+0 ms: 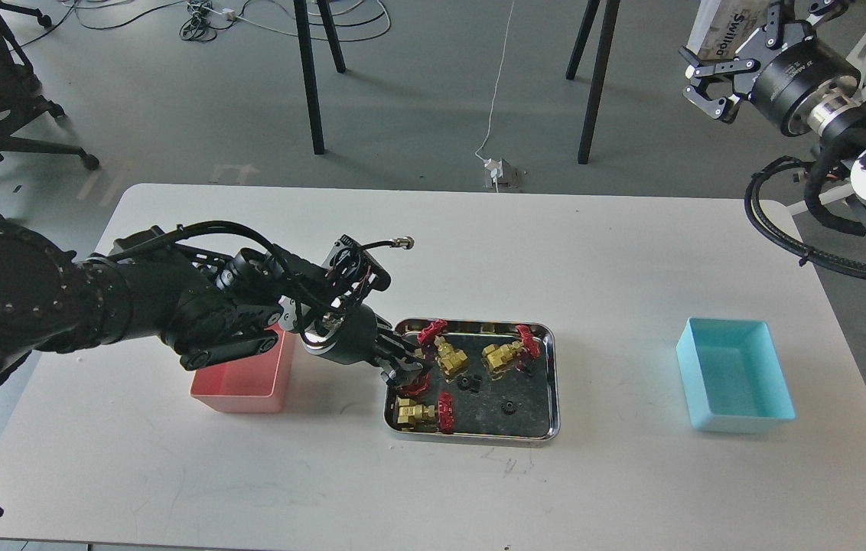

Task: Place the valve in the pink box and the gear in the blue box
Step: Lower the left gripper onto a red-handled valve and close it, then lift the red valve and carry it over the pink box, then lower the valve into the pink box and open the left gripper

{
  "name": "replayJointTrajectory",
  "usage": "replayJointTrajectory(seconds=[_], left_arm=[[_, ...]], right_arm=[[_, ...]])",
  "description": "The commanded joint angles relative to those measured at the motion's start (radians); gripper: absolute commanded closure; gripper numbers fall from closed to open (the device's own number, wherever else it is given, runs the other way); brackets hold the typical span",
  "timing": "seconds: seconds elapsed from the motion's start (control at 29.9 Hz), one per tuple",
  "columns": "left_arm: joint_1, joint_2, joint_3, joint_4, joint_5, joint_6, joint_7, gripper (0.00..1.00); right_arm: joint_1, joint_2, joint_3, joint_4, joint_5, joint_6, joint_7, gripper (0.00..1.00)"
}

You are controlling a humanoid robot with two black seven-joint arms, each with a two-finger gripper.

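Note:
My left gripper [405, 373] is over the left edge of the steel tray [553, 383]. It is shut on a valve whose red handwheel [412, 386] shows just below the fingers; the brass body is mostly hidden. Three other valves lie in the tray, one at the back left [448, 357], one at the back right [506, 354] and one at the front left [422, 413]. Three black gears [467, 383] [508, 407] lie between them. The pink box [243, 380] stands left of the tray, partly under my left arm. The blue box [735, 375] stands at the far right. My right gripper [708, 83] is open, raised off the table at the top right.
The white table's [479, 490] back edge runs near the top of the view. Chair and table legs [310, 76] stand on the floor beyond it. A cable with a metal plug [401, 243] sticks out above my left wrist.

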Motion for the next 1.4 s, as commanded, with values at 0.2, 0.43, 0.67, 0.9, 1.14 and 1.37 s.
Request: replayJointTrajectory(seconds=[0.2, 0.43, 0.67, 0.9, 1.14, 1.37], left_arm=[[-0.016, 0.023, -0.010, -0.013, -0.002, 0.007, 0.000, 0.82], [-0.105, 0.119, -0.046, -0.090, -0.005, 0.000, 0.000, 0.83], [-0.203, 0.357, -0.114, -0.275, -0.005, -0.020, 0.000, 0.83], [-0.228, 0.602, -0.120, -0.387, 0.040, -0.014, 0.000, 0.83], [-0.154, 0.730, -0.120, -0.401, 0.133, -0.008, 0.000, 0.83], [-0.053, 0.721, -0.132, -0.358, 0.132, 0.022, 0.000, 0.82]], right_arm=[[-0.004, 0.000, 0.006, 0.000, 0.000, -0.001, 0.000, 0.00], [0.003, 0.002, 0.014, -0.003, 0.000, -0.002, -0.001, 0.00], [0.072, 0.039, 0.004, -0.046, 0.000, -0.066, -0.003, 0.00], [0.197, 0.089, -0.088, -0.049, -0.002, -0.195, -0.032, 0.00], [0.198, 0.111, -0.095, -0.066, -0.002, -0.208, -0.032, 0.00], [0.181, 0.111, -0.095, -0.064, 0.000, -0.203, -0.032, 0.00]])
